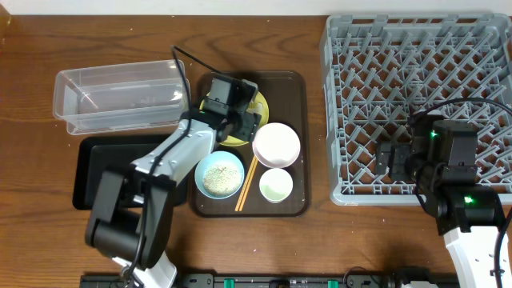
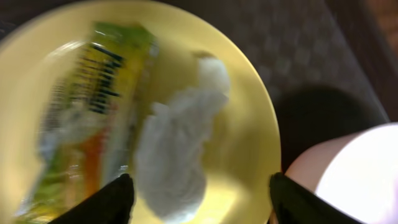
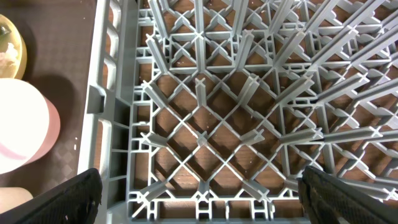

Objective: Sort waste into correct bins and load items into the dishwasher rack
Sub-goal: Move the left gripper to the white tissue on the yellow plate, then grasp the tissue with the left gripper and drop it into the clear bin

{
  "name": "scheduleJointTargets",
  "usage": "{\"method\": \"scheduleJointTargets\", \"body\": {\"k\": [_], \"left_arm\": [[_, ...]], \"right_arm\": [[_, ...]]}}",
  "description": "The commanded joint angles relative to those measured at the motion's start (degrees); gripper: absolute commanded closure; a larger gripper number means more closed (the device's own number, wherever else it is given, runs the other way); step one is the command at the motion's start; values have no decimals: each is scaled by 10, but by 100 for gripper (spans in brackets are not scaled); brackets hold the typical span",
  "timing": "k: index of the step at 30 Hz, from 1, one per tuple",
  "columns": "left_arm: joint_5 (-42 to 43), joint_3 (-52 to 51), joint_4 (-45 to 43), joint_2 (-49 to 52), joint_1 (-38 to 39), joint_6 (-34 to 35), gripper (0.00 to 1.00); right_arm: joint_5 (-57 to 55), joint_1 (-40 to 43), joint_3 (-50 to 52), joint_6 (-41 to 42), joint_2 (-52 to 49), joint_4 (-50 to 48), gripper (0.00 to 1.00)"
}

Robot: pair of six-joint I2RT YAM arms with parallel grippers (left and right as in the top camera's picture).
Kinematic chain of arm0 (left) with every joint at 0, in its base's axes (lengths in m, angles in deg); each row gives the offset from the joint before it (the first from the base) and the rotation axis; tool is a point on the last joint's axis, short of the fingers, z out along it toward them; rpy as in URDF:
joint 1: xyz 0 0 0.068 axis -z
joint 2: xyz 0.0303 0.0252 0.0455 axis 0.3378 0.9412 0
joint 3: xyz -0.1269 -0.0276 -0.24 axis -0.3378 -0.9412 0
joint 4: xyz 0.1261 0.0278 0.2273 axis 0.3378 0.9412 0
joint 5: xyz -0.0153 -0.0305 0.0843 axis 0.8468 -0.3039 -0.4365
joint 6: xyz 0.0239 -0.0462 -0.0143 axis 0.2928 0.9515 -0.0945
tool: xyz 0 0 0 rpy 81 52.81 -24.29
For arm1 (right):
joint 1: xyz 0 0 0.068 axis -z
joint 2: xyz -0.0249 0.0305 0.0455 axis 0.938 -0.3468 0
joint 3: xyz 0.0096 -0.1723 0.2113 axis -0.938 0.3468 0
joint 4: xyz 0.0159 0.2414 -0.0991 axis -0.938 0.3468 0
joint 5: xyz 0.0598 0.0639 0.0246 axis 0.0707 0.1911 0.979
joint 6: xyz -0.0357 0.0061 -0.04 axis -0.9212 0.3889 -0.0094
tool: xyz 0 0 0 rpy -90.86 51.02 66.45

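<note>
Progress: early, by my judgement, since neither bin holds waste and no dish stands in the rack.
Left gripper (image 2: 199,208): spread wide with nothing between its fingers, hovering low over the yellow plate (image 2: 249,124) at the far left corner of the brown serving tray (image 1: 303,120).
Wrapper (image 2: 93,118): flat on the plate, touching a white crumpled lump (image 2: 177,155) on its right.
Rice scraps (image 1: 219,178): in the light blue bowl (image 1: 202,166), at the near left of the serving tray.
White bowl (image 1: 277,144), pale cup (image 1: 277,186), chopsticks (image 1: 246,182): all on the serving tray, none loaded yet.
Clear tub (image 1: 120,98): just left of the serving tray, at its far end.
Black tray (image 1: 92,172): left of the serving tray, at its near end.
Dishwasher rack (image 1: 416,88): right of the serving tray.
Right gripper (image 3: 202,199): fully parted and holding nothing, over the rack's lattice floor.
Left to do: wrapper, lump and rice to the bins, then all five items to the rack.
</note>
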State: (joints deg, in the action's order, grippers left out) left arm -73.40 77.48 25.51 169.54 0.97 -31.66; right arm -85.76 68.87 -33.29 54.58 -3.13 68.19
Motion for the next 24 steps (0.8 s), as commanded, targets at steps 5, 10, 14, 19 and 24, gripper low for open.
{"method": "scheduleJointTargets", "body": {"k": [5, 10, 14, 19, 24], "left_arm": [[3, 9, -1, 36, 6, -2, 36], [-1, 9, -1, 41, 6, -2, 42], [-27, 9, 5, 41, 6, -2, 60], [-27, 9, 8, 40, 6, -2, 80], [-27, 11, 8, 22, 4, -2, 93]], "right_arm": [[4, 5, -12, 4, 1, 3, 1], [4, 4, -12, 4, 1, 7, 1], [4, 5, -12, 4, 1, 10, 1], [4, 4, -12, 4, 1, 12, 1], [4, 5, -12, 4, 1, 13, 1]]}}
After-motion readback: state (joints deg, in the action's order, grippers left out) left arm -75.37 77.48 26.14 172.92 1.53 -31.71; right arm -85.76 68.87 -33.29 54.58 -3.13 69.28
